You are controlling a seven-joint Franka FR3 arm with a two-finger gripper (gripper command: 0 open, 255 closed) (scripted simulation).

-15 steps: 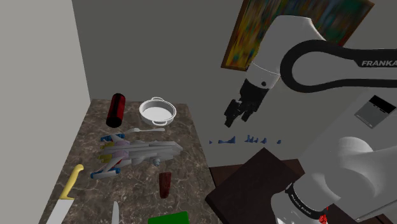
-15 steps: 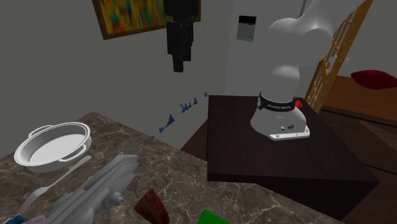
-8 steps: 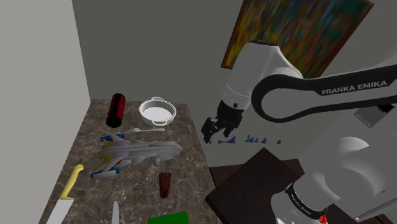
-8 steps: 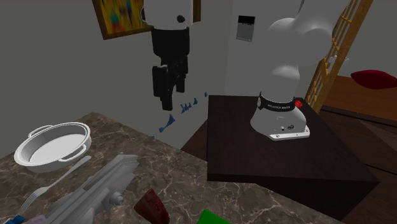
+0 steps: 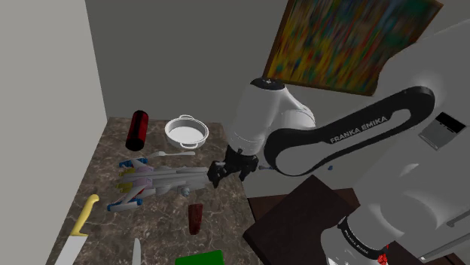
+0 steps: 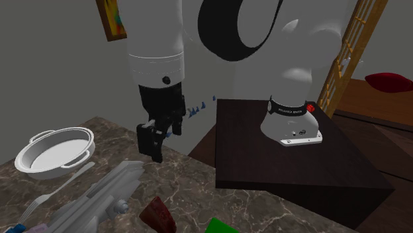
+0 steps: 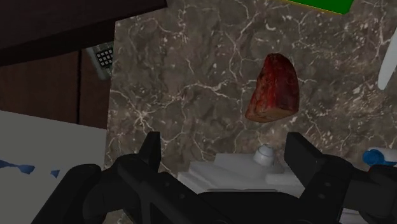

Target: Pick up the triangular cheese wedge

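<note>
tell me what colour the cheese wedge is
The cheese wedge is mottled dark red-brown; wrist view shows it best.

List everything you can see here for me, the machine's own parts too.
cheese wedge: one, dark red, on counter between model and block
pan: one, white, counter's far end
can: one, dark red, beside pan
fork: one, pale, before pan
knife: one, yellow handle, counter's near end
blade: one, grey, beside knife
block: one, green, counter's near edge
model: one, grey, angular, mid-counter
counter: one, brown marble
painting: one, multicoloured, on wall
stand: one, dark brown, beside counter
arm: one, white, on stand
pincer: one, black, open, above counter
</note>
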